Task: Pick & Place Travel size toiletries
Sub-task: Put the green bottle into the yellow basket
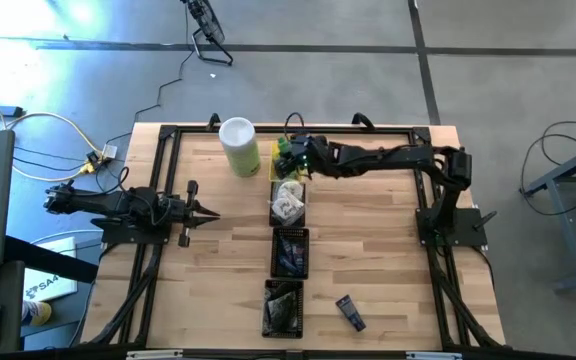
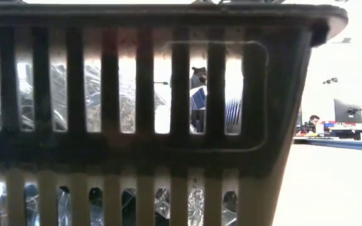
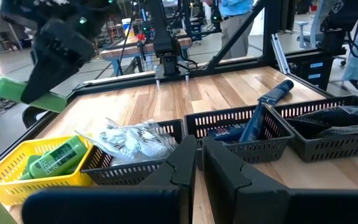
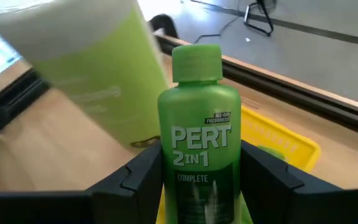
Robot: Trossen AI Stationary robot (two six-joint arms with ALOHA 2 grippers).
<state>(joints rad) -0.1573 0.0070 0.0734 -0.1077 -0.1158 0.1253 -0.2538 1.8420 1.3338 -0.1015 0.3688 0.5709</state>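
Left gripper (image 1: 211, 212): at 9 o'clock on the bench (image 1: 368, 250), jaws pressed together, holding nothing.
Canister (image 1: 238, 146): at 11 o'clock, upright.
Yellow tray (image 3: 8, 177): at 12 o'clock, green bottle (image 3: 58, 158) inside.
Right gripper (image 4: 201, 168): above yellow tray, jaws pinching green PERT bottle (image 4: 199, 137).
Blue tube (image 1: 349, 312): at 5 o'clock, loose on bench.
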